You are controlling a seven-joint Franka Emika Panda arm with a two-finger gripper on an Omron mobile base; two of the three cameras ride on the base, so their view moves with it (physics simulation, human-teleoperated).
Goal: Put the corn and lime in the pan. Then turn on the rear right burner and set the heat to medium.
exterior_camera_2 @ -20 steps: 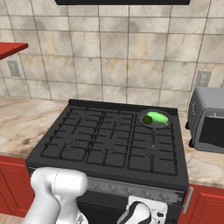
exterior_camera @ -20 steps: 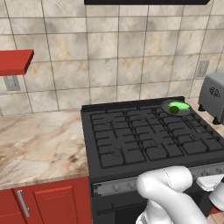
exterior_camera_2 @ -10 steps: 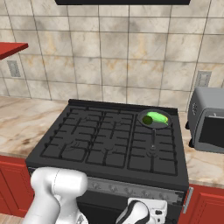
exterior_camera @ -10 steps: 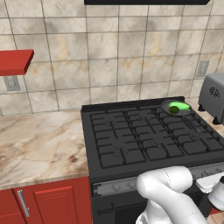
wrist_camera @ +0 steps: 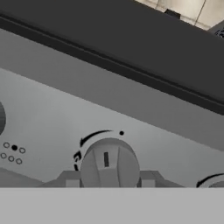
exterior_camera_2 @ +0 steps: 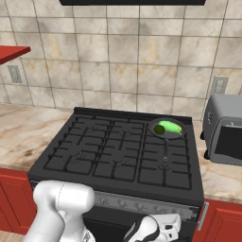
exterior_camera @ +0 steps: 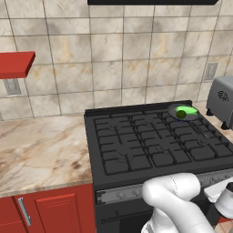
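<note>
The small dark pan point(exterior_camera_2: 152, 125) point(exterior_camera: 172, 109) sits on the rear right burner point(exterior_camera_2: 182, 141) point(exterior_camera: 196, 121) of the black stove. Inside it lie the light-green corn point(exterior_camera_2: 173, 127) point(exterior_camera: 188, 110) and the darker round lime point(exterior_camera_2: 159, 129) point(exterior_camera: 181, 114), side by side. My gripper point(wrist_camera: 108, 180) is down at the stove's grey front panel, shut on a round grey knob point(wrist_camera: 108, 159). One fingertip point(wrist_camera: 66, 179) shows on each side of the knob. The knob's dark marker line points toward the top of the hand view.
A grey toaster point(exterior_camera_2: 226, 128) point(exterior_camera: 222, 101) stands on the counter right of the stove. Marble counter point(exterior_camera: 41, 150) runs to the left over red cabinets point(exterior_camera: 54, 213). More knobs line the panel point(exterior_camera_2: 142, 206); another knob's edge point(wrist_camera: 213, 181) shows at the right.
</note>
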